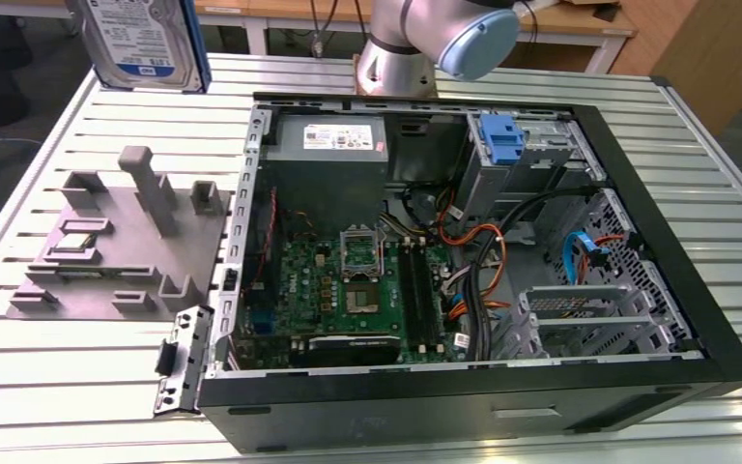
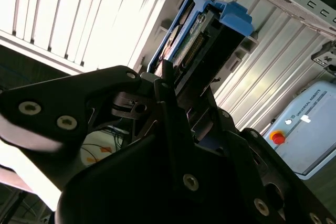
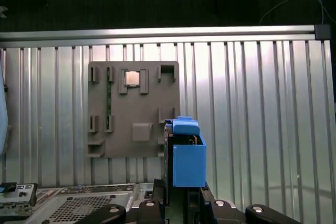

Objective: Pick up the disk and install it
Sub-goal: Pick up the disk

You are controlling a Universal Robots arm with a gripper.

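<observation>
Tool (image 2: 185, 92) closed on the disk (image 1: 135, 37), its black fingers (image 2: 164, 80) clamping the drive by its edges in both wrist views. In the exterior view the disk is at the far upper corner on the exterior view's left, upright, blue-and-white label facing the camera, blue rail along its side, held clear of the tabletop (image 1: 36, 387). It is well apart from the open computer case (image 1: 687, 319). In the first wrist view the disk (image 3: 187, 162) shows edge-on with its blue rail, the tool (image 3: 185, 196) around it, and the grey fixture plate (image 3: 134, 109) and slatted tabletop (image 3: 252, 108) beyond it. In the second wrist view the disk (image 2: 210, 30) shows its connector end and blue rails. The grey fixture plate (image 1: 113, 253) lies flat on the tabletop, beside the case on the exterior view's left. The case lies on its side with the panel off: motherboard (image 1: 345, 290), grey power supply (image 1: 326, 135) with a white sticker, and a bare blue bracket (image 1: 502, 140) in the drive bay. Robot arm (image 1: 436, 39) stands behind the case. A pendant with a red button (image 2: 277, 138) appears in the second wrist view.
</observation>
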